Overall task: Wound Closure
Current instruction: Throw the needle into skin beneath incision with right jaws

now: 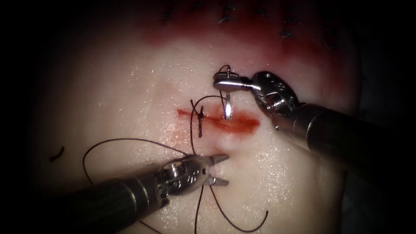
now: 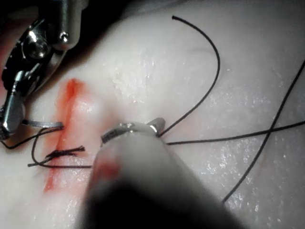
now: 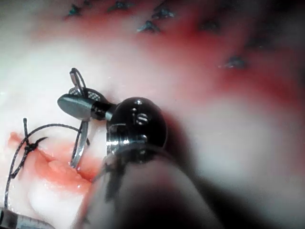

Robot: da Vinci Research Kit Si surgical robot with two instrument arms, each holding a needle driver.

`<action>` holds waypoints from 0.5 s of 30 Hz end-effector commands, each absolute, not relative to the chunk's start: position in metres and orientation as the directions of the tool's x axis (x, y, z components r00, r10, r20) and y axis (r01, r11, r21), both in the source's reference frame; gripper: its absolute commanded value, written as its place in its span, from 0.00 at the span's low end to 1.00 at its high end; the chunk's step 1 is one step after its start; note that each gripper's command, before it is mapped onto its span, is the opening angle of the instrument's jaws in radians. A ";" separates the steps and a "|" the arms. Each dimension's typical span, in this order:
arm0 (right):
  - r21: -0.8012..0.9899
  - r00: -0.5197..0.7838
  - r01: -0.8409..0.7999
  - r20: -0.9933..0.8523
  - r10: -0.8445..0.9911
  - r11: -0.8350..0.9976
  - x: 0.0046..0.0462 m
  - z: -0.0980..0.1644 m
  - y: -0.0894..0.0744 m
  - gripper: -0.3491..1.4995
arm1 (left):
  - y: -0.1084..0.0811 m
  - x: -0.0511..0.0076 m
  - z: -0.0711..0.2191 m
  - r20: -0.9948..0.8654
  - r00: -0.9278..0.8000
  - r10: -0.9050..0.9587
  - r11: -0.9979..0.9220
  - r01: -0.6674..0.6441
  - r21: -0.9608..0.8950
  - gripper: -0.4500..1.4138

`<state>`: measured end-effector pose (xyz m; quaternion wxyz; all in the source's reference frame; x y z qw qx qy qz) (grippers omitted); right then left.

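Here, the right steel needle driver (image 1: 225, 82) clamps the curved silver needle (image 1: 227, 106) near its tail, tip in the red cut (image 1: 225, 121). Below, the left driver (image 1: 219, 170) gapes empty beside dark thread (image 1: 130, 141). A firm, steady grip seems wise.

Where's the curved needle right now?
The needle hangs from the right tool, gripped near its thread end, its tip dipping into the cut just right of the knotted stitch.
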<state>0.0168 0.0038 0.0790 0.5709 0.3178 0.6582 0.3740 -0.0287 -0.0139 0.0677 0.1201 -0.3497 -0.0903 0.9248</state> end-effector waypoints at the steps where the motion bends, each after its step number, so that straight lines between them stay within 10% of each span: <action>1: 0.874 -0.144 0.003 -0.480 0.865 0.486 0.0176 0.079 0.004 0.00 | -0.014 -0.0293 0.068 -0.626 -0.726 0.284 -0.955 -0.158 -0.250 0.54; 15: 0.945 -0.128 0.063 -0.310 0.942 0.320 0.0189 0.078 0.000 0.00 | -0.014 -0.0293 0.068 -0.627 -0.726 0.284 -0.955 -0.158 -0.250 0.54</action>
